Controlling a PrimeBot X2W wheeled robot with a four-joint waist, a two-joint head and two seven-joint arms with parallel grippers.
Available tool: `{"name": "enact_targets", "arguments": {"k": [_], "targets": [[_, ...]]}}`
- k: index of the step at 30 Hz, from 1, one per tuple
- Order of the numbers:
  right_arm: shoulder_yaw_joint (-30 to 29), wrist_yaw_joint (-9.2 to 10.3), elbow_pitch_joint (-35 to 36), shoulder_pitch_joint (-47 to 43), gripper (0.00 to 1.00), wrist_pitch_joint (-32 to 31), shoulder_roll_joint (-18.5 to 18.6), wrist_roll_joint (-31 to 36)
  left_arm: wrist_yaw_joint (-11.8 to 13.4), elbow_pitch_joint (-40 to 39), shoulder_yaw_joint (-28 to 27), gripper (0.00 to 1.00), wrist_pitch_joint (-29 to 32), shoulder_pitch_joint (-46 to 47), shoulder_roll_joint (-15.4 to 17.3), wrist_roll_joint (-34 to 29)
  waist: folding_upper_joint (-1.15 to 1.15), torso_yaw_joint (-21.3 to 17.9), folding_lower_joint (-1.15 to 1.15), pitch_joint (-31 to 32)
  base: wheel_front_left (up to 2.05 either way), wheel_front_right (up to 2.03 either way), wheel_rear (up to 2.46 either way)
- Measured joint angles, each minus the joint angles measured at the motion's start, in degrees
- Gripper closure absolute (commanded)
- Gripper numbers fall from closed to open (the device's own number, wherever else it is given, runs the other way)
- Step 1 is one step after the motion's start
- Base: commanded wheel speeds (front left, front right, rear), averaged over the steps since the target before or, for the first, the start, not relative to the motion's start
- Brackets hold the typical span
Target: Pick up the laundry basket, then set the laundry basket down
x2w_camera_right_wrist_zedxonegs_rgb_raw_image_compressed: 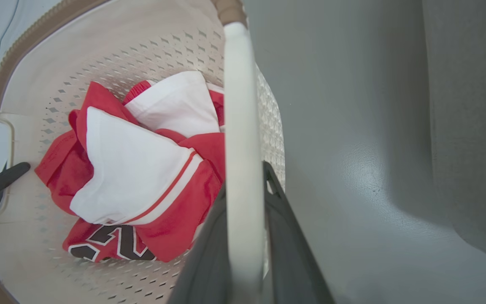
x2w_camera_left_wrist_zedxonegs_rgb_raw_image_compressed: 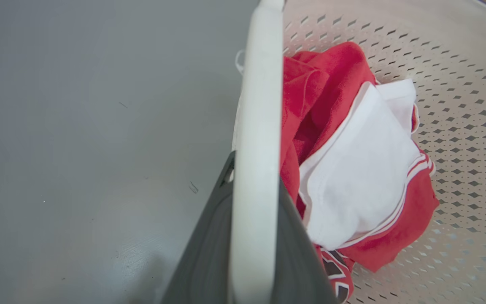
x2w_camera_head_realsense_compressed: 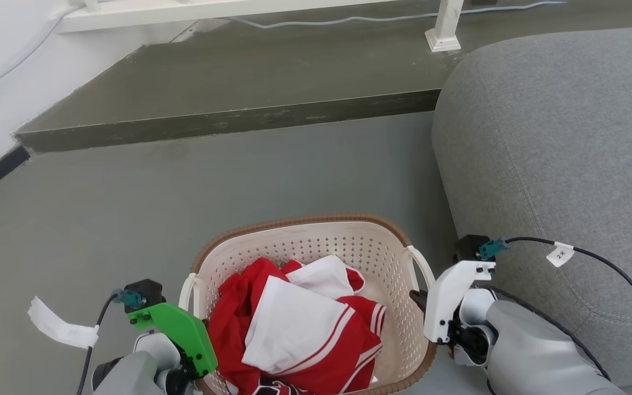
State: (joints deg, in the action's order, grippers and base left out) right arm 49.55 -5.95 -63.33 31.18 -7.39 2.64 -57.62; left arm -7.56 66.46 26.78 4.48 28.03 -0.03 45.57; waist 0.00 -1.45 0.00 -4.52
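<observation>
Head view: the laundry basket (x2w_camera_head_realsense_compressed: 316, 241) lies at the lower centre of the frame, on or just above the grey floor (x2w_camera_head_realsense_compressed: 129, 219); I cannot tell which. The left hand (x2w_camera_head_realsense_compressed: 195, 362) at lower left and the right hand (x2w_camera_head_realsense_compressed: 419, 300) at lower right each meet a side handle. The grey sofa (x2w_camera_head_realsense_compressed: 557, 153) fills the right side, close by the right arm, so a drift that way could knock the basket against it.

Left wrist view: up the middle of the frame, the left hand (x2w_camera_left_wrist_zedxonegs_rgb_raw_image_compressed: 253, 219) pinches the smooth white handle (x2w_camera_left_wrist_zedxonegs_rgb_raw_image_compressed: 260, 126) between its dark fingers. The bar is narrow and may slide in the grip if the basket tilts.

Right wrist view: at lower centre, the right hand (x2w_camera_right_wrist_zedxonegs_rgb_raw_image_compressed: 245, 219) pinches the other handle (x2w_camera_right_wrist_zedxonegs_rgb_raw_image_compressed: 238, 105) likewise. The red and white clothes (x2w_camera_right_wrist_zedxonegs_rgb_raw_image_compressed: 141, 169) are heaped loosely at centre left. If the two arms move unevenly, the basket could tip and spill them.
</observation>
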Motion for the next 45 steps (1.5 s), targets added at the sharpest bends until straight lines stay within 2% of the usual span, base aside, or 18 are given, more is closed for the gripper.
{"name": "enact_targets", "arguments": {"k": [25, 45], "targets": [[1.36, 0.52, 1.18, 0.26, 1.00, 0.12, 0.34, -1.52, 0.01, -0.01, 0.90, 1.00, -1.08, 0.10, 0.35, 0.57, 0.00, -0.65, 0.00, -1.90, 0.00, 0.00, 0.00], [1.40, 1.00, 2.41, 6.56, 1.00, 3.41, 0.77, -1.48, 0.60, -1.94, 0.77, 1.00, -4.79, 5.69, 1.23, 0.12, 0.00, -1.52, 0.01, -10.95, 0.00, 0.00, 0.00]]}}
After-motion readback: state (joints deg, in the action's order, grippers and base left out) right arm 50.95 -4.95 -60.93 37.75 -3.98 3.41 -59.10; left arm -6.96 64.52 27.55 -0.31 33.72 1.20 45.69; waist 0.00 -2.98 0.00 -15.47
